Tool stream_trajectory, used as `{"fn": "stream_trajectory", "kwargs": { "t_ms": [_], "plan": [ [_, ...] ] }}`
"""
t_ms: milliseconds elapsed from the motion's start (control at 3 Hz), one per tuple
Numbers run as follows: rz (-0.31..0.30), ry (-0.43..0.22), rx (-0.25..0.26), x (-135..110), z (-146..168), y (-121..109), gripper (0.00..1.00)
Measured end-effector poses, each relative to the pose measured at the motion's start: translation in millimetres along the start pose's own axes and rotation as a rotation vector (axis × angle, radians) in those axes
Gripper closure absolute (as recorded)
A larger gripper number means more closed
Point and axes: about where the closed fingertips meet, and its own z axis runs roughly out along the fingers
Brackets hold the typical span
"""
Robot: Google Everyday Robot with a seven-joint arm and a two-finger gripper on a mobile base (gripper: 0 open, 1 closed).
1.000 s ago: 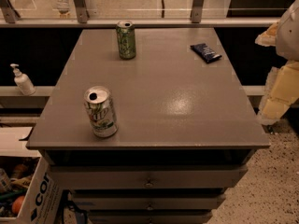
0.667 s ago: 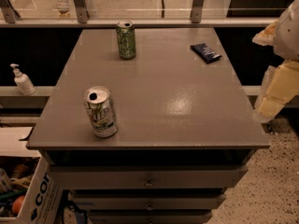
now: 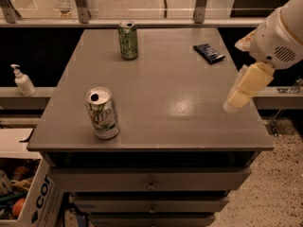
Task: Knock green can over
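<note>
Green can (image 3: 128,40) upright, pale swirls, silver top. Bench (image 3: 165,74) carries two cans, counting whitish can (image 3: 102,112), and one dark packet (image 3: 209,53). Tool (image 3: 239,94) over right edge; grip open and empty.

We see the green can (image 3: 128,40) upright near the far edge of the grey table (image 3: 170,122), a white can (image 3: 102,113) upright near the front left, a dark packet (image 3: 209,53) far right, and the gripper (image 3: 233,104) hanging over the right edge

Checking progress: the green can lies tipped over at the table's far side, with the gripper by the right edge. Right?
No. In the camera view the green can stands upright, not tipped over, at the table's far side; the gripper is by the right edge.
</note>
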Motion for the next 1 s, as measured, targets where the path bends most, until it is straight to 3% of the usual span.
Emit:
{"fn": "stream_trajectory", "kwargs": {
  "t_ms": [333,1000],
  "plan": [
    [0.025,-0.101,-0.021,-18,34,-11,0.0],
    [0.031,-0.408,-0.073,-60,71,-18,0.0]
  ]
}}
